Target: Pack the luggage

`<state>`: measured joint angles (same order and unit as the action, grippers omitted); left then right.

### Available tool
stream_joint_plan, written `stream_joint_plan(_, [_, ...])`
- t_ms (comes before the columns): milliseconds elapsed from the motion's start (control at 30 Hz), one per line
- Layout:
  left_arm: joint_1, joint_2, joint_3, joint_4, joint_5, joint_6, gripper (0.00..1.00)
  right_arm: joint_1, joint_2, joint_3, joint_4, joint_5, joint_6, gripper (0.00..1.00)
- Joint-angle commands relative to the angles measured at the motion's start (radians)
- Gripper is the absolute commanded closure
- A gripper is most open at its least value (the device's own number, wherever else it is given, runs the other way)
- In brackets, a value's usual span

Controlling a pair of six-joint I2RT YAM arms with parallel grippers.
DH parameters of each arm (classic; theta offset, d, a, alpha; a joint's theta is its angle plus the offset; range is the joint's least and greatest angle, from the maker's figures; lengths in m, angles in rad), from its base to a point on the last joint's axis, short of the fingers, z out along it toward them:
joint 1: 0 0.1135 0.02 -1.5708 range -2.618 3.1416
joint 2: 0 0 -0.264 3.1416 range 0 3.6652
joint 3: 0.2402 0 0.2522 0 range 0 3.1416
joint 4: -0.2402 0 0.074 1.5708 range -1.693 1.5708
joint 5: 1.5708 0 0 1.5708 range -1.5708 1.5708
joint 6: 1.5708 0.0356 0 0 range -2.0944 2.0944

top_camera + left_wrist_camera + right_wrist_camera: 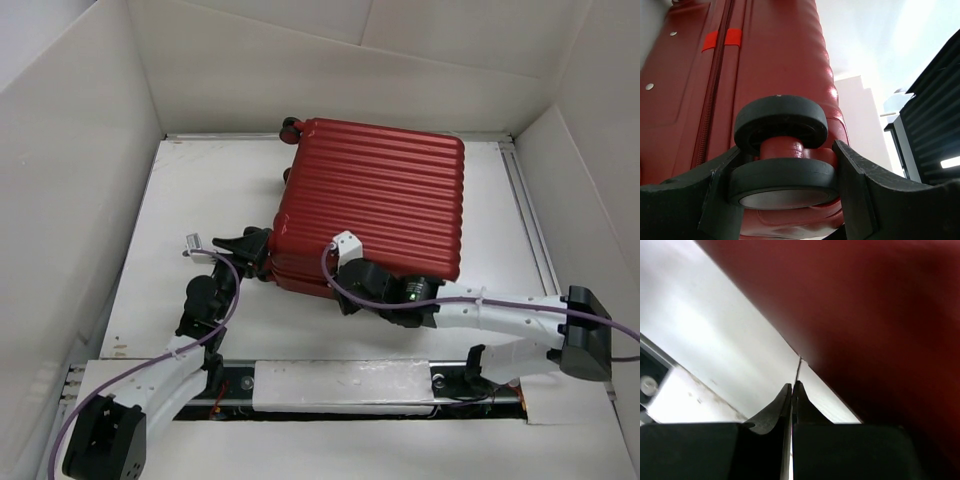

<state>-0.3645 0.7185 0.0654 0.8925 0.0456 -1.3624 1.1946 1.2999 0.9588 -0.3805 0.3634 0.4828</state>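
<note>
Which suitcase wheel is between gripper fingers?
The dark double wheel at the dark-red ribbed suitcase's near-left corner, in the left gripper; the far wheel stands free.

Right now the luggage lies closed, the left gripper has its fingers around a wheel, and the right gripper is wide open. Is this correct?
Not quite: the right gripper is shut, fingertips together, as the right wrist view shows. The rest holds: the luggage lies closed and the left gripper has its fingers around a wheel.
</note>
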Motion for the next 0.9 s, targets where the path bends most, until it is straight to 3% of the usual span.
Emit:
stream_joint_plan(0, [-0.053, -0.001, -0.019, 0.034, 0.339, 0.123, 1.0, 0.02, 0.054, -0.021, 0.496, -0.092, 0.051, 1.0])
stream_joint_plan(100, [-0.053, 0.05, -0.006, 0.098, 0.384, 0.123, 1.0, 0.1, 0.131, -0.08, 0.641, -0.158, 0.102, 1.0])
stream_joint_plan(200, [-0.053, 0.079, 0.007, 0.109, 0.436, 0.114, 1.0, 0.163, 0.301, 0.056, 0.625, -0.17, 0.08, 1.0])
stream_joint_plan(367, [-0.053, 0.026, 0.02, 0.039, 0.534, 0.114, 1.0, 0.163, 0.429, 0.204, 0.555, -0.149, -0.038, 1.0])
stream_joint_plan(467, [-0.053, -0.037, 0.01, 0.002, 0.557, 0.094, 1.0, 0.079, 0.476, 0.238, 0.587, -0.236, -0.078, 1.0])
stream_joint_plan(667, [-0.053, -0.155, -0.012, -0.018, 0.576, 0.028, 1.0, -0.001, 0.476, 0.238, 0.738, -0.27, -0.081, 1.0])
stream_joint_plan(800, [-0.053, -0.223, -0.012, -0.093, 0.576, 0.019, 1.0, -0.004, 0.4, 0.181, 0.749, -0.204, -0.069, 1.0])
stream_joint_plan(867, [-0.053, -0.243, 0.028, -0.189, 0.548, 0.06, 1.0, 0.043, 0.302, 0.129, 0.721, -0.131, -0.059, 0.82])
